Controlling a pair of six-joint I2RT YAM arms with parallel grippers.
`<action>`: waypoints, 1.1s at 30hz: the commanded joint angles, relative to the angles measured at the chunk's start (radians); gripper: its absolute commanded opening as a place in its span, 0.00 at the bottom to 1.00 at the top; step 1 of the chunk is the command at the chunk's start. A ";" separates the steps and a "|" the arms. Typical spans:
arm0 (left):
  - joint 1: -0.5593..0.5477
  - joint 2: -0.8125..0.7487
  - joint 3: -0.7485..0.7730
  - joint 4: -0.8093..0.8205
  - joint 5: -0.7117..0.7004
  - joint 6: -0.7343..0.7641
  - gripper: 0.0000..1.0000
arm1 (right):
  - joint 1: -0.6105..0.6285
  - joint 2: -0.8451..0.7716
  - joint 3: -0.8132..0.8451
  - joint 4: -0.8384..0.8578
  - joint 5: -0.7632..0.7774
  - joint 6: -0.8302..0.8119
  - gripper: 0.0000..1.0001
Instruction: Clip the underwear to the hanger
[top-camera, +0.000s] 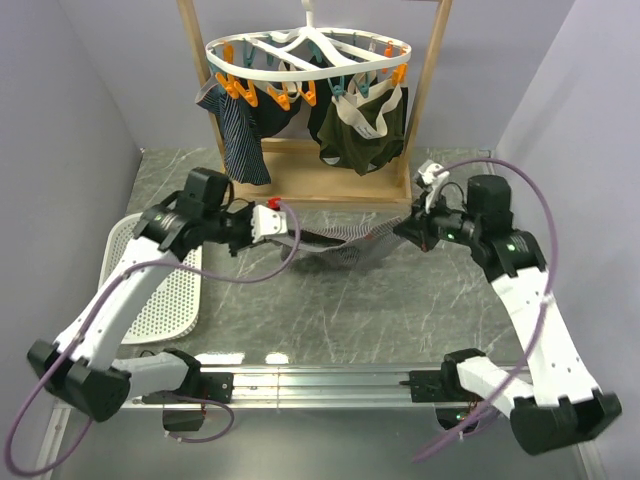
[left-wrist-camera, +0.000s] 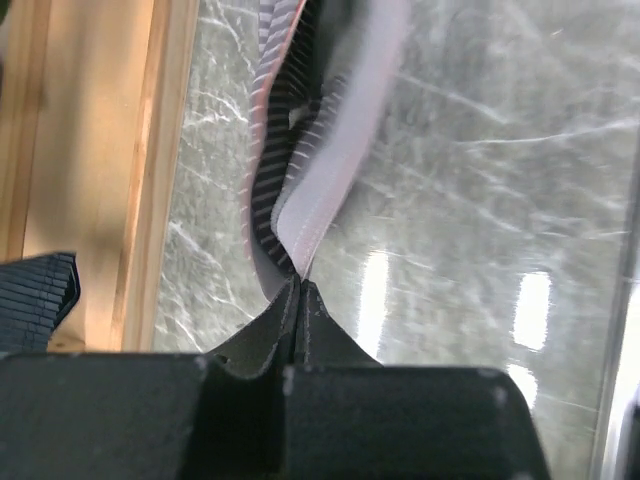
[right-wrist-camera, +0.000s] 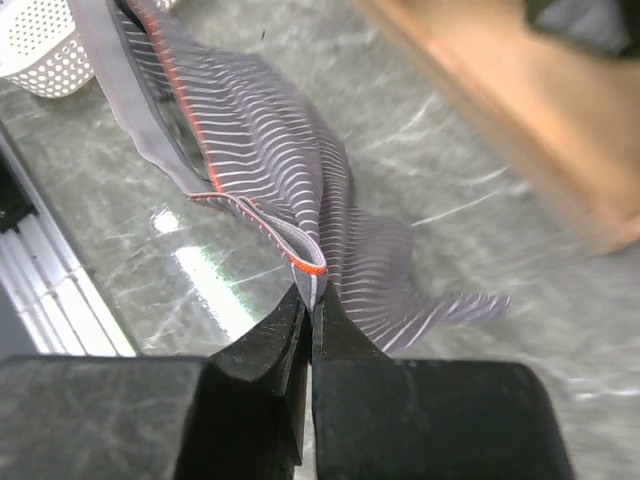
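The grey striped underwear (top-camera: 345, 243) hangs stretched between my two grippers, well above the marble table. My left gripper (top-camera: 288, 233) is shut on its left end; the left wrist view shows the waistband (left-wrist-camera: 320, 190) pinched at the fingertips (left-wrist-camera: 300, 287). My right gripper (top-camera: 405, 232) is shut on the right end, where the fabric (right-wrist-camera: 270, 150) with its orange-red trim (right-wrist-camera: 312, 268) is clamped. The white oval hanger (top-camera: 308, 55) with orange and teal clips hangs from the wooden frame behind, above and beyond the garment.
A dark navy striped garment (top-camera: 240, 135) and a dark olive pair (top-camera: 362, 135) hang clipped on the hanger. The wooden frame's base (top-camera: 320, 185) lies just behind the grippers. A white perforated basket (top-camera: 165, 285) lies at the left under my left arm.
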 joint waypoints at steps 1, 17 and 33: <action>-0.004 -0.140 0.028 -0.117 0.047 -0.063 0.00 | -0.005 -0.092 0.058 -0.090 0.023 -0.110 0.00; -0.006 -0.200 -0.141 -0.238 0.188 0.089 0.00 | -0.005 -0.097 -0.207 -0.020 -0.043 -0.080 0.00; -0.015 0.205 -0.213 0.355 -0.174 -0.500 0.72 | 0.012 0.511 -0.134 0.161 0.173 0.005 0.00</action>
